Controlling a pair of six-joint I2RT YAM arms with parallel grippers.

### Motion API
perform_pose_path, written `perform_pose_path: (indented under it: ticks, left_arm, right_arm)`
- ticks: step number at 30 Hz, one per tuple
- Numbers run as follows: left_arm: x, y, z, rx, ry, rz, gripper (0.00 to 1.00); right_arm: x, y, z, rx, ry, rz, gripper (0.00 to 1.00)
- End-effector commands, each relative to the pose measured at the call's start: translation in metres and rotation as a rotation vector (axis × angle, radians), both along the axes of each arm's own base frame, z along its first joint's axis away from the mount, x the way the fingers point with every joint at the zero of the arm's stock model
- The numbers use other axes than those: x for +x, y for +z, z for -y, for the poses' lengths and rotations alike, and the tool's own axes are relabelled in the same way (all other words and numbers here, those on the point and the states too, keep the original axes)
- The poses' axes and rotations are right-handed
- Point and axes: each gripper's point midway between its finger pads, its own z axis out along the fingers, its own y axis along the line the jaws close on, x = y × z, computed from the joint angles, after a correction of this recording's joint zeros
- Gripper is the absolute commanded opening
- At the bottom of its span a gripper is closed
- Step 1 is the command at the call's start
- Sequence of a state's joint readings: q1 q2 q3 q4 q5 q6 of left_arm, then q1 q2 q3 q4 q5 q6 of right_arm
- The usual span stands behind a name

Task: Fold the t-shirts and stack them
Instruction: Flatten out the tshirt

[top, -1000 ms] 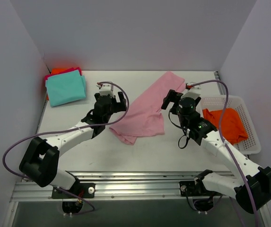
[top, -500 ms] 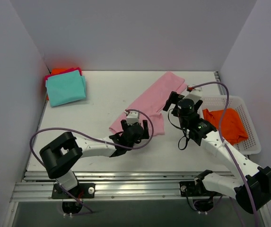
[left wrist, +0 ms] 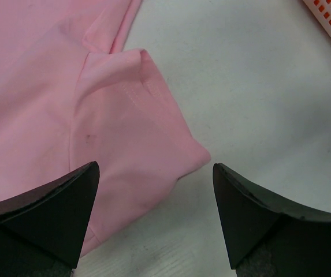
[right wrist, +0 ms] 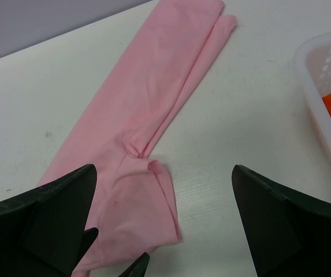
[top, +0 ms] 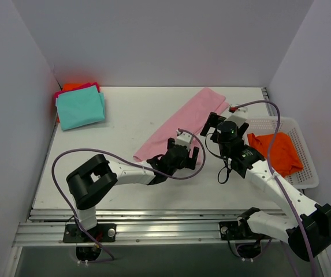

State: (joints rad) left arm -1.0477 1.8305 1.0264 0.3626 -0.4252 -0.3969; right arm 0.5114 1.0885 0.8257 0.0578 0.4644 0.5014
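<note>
I am holding the left hand [top: 183,156] wide open, gripping nothing, just over the near end of the pink t-shirt [top: 179,121]. The shirt is lying on the bench [top: 125,193] as a long narrow strip, running from about 7 o'clock to 1 o'clock in the top view. Its sleeve flap [left wrist: 145,109] is sticking out at 3 o'clock from the strip, directly between my left fingers.

I am judging that this flap needs tucking in before any cross fold. To do it well, I am planning to come down straight, pinch only the top layer at the hem, and carry it towards 9 o'clock so that the strip is keeping a clean edge. The cotton is looking soft, so a deep bite is likely to drag the layers under it.

The right hand [top: 212,123] is hovering a little farther out, over the strip's 3 o'clock edge, equally open and empty. I am thinking of using it to pin the cloth while the left one is folding.

Counting near to far, I am seeing two hands and one pink shirt. At 3 o'clock one white basket [top: 307,176] is holding one orange t-shirt [top: 278,151]. At 10 o'clock one stack is showing a teal t-shirt [top: 80,108] on top, with a magenta edge [top: 91,86] and an orange edge [top: 70,86] beneath.
</note>
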Motion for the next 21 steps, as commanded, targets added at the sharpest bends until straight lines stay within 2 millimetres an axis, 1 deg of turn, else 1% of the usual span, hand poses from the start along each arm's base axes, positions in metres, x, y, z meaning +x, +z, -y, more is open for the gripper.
perform_pose_path:
  ticks: [1, 5, 9, 12, 13, 15, 16, 19, 21]
  left_arm:
    - [-0.008, 0.014, 0.029, 0.028, -0.142, 0.073, 0.88]
    - [-0.021, 0.001, 0.035, 0.090, -0.218, 0.089, 0.88]
    - [-0.027, -0.006, 0.040, 0.103, -0.264, 0.097, 0.88]
    - [-0.025, -0.019, 0.041, 0.141, -0.266, 0.095, 0.87]
    - [-0.023, -0.028, 0.043, 0.157, -0.264, 0.089, 0.87]
    - [-0.018, -0.037, 0.047, 0.174, -0.265, 0.097, 0.87]
    - [-0.014, -0.046, 0.050, 0.190, -0.254, 0.095, 0.87]
    - [-0.006, -0.058, 0.056, 0.210, -0.241, 0.106, 0.86]
    - [-0.001, -0.065, 0.055, 0.221, -0.235, 0.107, 0.85]
  right_arm:
    - [0.001, 0.001, 0.003, -0.002, -0.026, 0.006, 1.00]
    - [0.000, 0.000, 0.005, -0.009, -0.034, 0.004, 1.00]
    - [0.002, -0.002, 0.005, -0.013, -0.035, -0.002, 1.00]
    - [0.003, -0.004, 0.004, -0.017, -0.037, -0.007, 1.00]
    - [0.003, -0.005, 0.004, -0.017, -0.037, -0.010, 1.00]
    - [0.004, -0.007, 0.004, -0.019, -0.037, -0.012, 1.00]
    - [0.004, -0.007, 0.003, -0.018, -0.036, -0.013, 1.00]
    - [0.004, -0.009, 0.003, -0.020, -0.034, -0.021, 1.00]
    - [0.004, -0.011, 0.004, -0.026, -0.037, -0.024, 1.00]
